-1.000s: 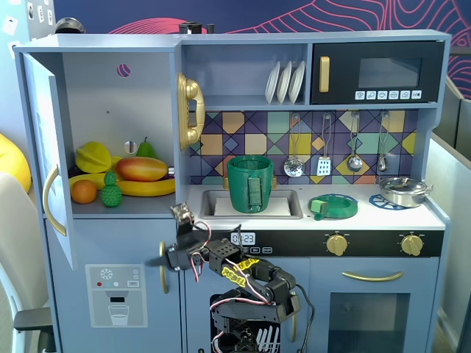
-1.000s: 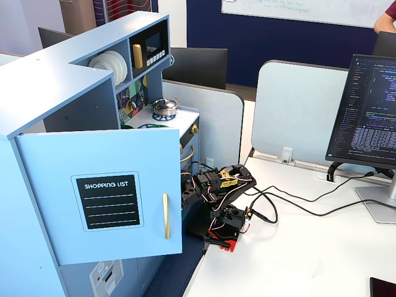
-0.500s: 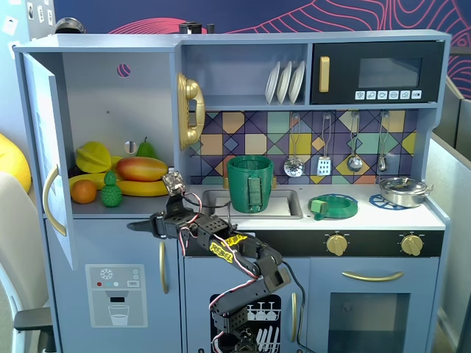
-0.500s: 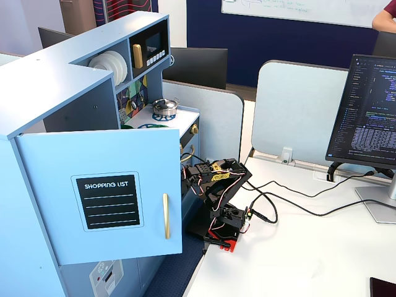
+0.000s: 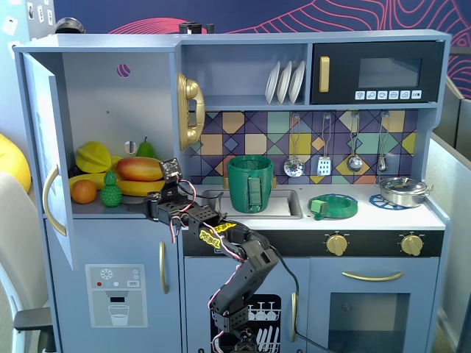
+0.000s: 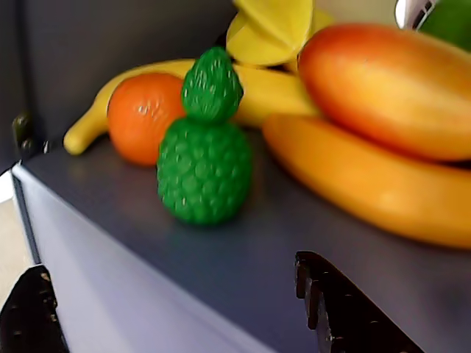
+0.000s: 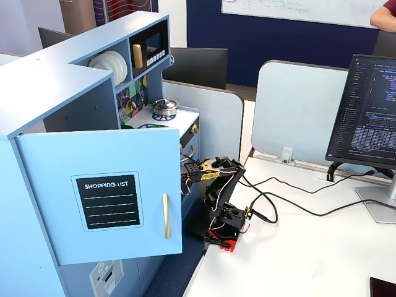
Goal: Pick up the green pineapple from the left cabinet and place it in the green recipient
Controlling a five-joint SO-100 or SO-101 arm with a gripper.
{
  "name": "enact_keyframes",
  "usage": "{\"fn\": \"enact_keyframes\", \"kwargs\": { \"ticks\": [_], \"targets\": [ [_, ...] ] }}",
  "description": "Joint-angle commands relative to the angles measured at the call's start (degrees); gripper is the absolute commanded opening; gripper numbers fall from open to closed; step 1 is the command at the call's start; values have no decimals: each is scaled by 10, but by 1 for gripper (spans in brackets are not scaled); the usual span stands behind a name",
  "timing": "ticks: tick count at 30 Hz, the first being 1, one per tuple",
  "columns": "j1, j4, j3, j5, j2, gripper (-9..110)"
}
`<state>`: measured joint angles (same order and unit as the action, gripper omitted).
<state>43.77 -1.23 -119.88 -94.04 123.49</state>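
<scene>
Part open near green pineapple (image 6: 204,168), claw (image 6: 176,309) tips cut off

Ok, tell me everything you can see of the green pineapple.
The green pineapple is a small bright green toy, glossy like plastic, with a bumpy rounded body and a darker, textured leafy top. It stands upright near the front edge of the open left cabinet's shelf. The orange sits just behind it to the left in the wrist view, a banana behind it; whether they touch it is unclear. The gripper is open in front of it, not touching.
</scene>
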Motion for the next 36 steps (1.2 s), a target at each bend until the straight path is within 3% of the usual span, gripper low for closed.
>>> {"fn": "enact_keyframes", "kwargs": {
  "ticks": [1,12,21,36],
  "targets": [
    [-6,-37,72,-1,-31,38],
    [-4,-69,155,-4,-146,40],
    [-14,-71,216,6,-215,48],
    [-13,-73,337,5,-335,48]
  ]
}}
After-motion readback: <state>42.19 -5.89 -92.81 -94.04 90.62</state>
